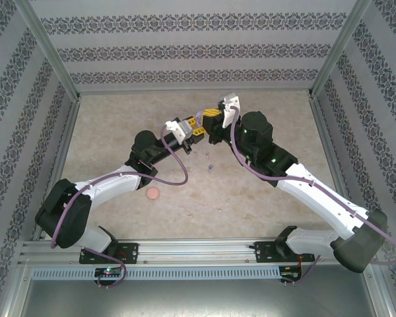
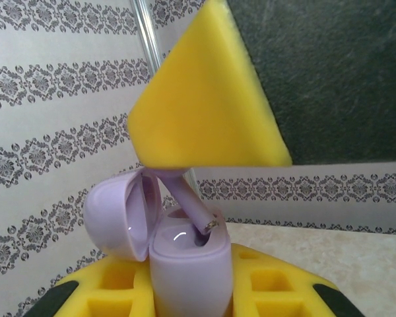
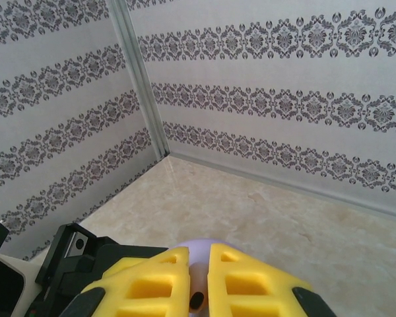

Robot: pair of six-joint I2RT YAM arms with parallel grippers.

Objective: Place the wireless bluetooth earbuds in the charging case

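While pinching the purple earbud [image 2: 191, 208] tight in the right gripper [image 3: 198, 271], stem slanting eleven to five o'clock, tip at the socket mouth of the open charging case [image 2: 188, 267] clamped in the left gripper [image 1: 197, 130], probably needs pushing along that axis.

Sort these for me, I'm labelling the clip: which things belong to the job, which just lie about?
Job: case in left gripper; earbud in right gripper.
Lying about: pink disc; specks, too small to identify.
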